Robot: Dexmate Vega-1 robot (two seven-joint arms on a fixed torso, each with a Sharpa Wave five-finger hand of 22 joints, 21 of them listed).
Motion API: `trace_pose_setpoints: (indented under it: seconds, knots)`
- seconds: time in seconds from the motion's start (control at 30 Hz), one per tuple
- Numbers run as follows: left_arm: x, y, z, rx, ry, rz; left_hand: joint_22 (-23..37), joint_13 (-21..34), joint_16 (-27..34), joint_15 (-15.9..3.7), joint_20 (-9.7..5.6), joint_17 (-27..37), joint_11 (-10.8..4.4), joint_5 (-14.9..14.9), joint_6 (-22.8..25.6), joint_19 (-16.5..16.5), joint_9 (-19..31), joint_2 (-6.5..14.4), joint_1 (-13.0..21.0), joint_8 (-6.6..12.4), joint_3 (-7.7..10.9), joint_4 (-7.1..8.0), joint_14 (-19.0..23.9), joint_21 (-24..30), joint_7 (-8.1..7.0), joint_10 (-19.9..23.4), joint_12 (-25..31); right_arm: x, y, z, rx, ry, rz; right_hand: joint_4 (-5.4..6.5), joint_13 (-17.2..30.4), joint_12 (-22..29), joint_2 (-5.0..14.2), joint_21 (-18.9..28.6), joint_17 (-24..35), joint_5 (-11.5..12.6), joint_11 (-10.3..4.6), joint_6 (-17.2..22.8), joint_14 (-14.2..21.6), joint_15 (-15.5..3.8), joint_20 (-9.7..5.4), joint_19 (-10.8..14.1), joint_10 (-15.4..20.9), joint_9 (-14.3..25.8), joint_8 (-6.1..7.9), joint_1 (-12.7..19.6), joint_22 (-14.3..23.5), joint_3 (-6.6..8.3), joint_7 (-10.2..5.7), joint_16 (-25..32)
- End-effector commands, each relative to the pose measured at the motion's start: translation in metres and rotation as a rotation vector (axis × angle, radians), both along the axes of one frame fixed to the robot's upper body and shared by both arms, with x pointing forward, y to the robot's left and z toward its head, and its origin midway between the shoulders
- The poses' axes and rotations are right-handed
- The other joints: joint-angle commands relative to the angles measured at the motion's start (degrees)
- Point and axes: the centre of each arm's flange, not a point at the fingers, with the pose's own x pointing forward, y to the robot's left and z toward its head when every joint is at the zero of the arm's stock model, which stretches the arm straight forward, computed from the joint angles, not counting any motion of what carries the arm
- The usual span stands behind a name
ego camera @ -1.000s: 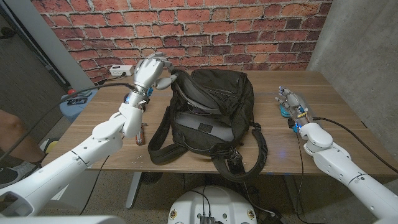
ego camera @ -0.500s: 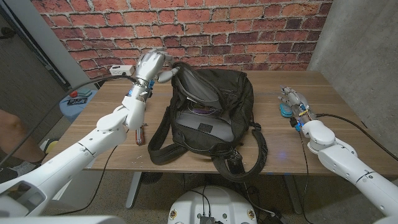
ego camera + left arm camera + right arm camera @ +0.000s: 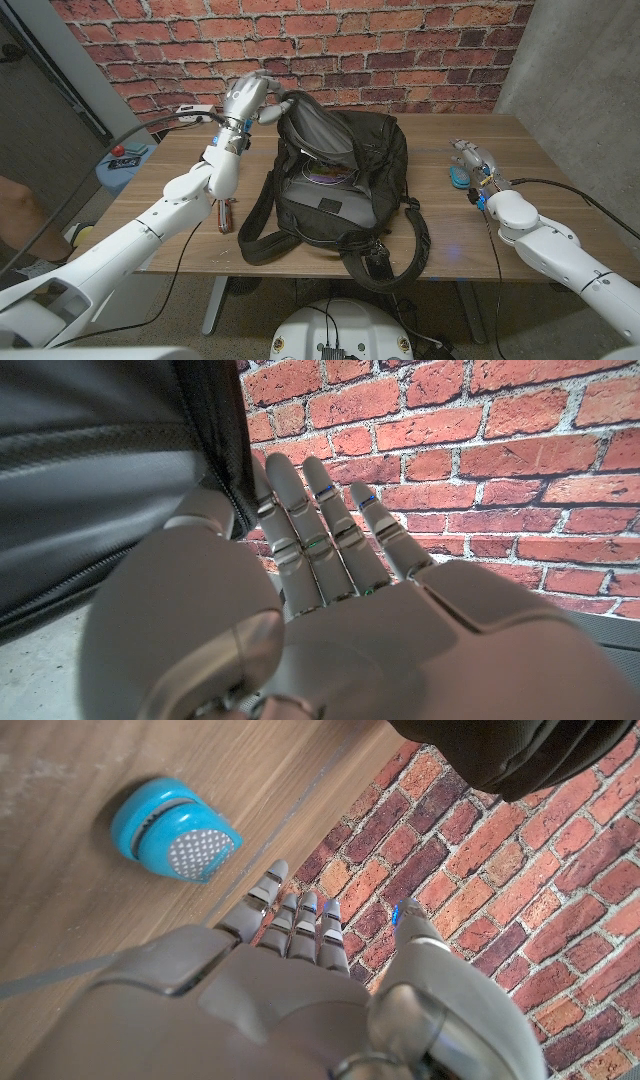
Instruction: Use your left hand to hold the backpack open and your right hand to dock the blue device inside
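Near the desk's middle our left hand [image 3: 243,98] pinches the backpack [image 3: 335,185] flap up; right hand [image 3: 468,158], fingers loosely spread, beside the ungrasped blue device [image 3: 175,830].

left hand [image 3: 245,97] raised, gripping, right hand [image 3: 468,158] empty, fingers apart

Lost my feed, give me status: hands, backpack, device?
Left hand grips backpack flap, mouth open. Right hand open beside blue device, not holding it. Device on table, nothing in the way.
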Motion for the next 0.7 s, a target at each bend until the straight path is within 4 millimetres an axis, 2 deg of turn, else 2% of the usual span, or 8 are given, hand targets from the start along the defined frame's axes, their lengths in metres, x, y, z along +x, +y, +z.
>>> trace_pose_setpoints:
  seconds: [0.03,0.13,0.7]
  knots:
    - [0.01,-0.008,0.008,-0.033,0.037,-0.043,0.0,0.3,-0.4,0.33,0.13,0.2,0.1,0.4,0.4,-0.3,0.3,0.8,1.5,0.27,0.36,-0.01,0.4,-0.1,0.74,0.0,0.4,-0.007,0.001,0.003,-0.063,0.041,-0.096,-0.69,0.3,0.7,-0.23,0.4,0.0,0.4,0.56,1.2,1.0,-0.01,-0.14,0.9,1.2,0.1,0.58,1.2,0.1,0.22,0.05,-0.1]
    - [0.012,-0.009,0.009,-0.041,0.044,-0.052,0.0,0.3,-0.5,0.34,0.16,0.2,0.13,0.5,0.3,-0.3,0.4,0.8,1.5,0.32,0.4,0.01,0.5,-0.1,0.74,0.1,0.5,-0.009,0.002,0.003,-0.082,0.057,-0.127,-1.01,0.4,1.0,-0.46,0.5,-0.1,0.4,1.13,2.0,1.7,0.13,0.07,1.3,2.2,0.0,0.77,1.8,0.1,0.22,0.4,0.0]
    - [0.019,-0.013,0.014,-0.067,0.072,-0.075,0.1,0.4,-0.9,0.37,0.2,0.4,0.1,0.9,0.2,-0.6,0.6,0.7,1.5,0.33,0.44,0.1,0.4,-0.2,0.9,0.1,0.7,-0.009,0.004,0.017,-0.174,0.128,-0.237,-1.45,0.9,2.1,-1.56,0.7,-0.2,0.3,1.64,4.5,4.0,0.7,1.01,2.6,5.0,0.1,1.4,3.0,0.1,-0.24,1.38,0.5]
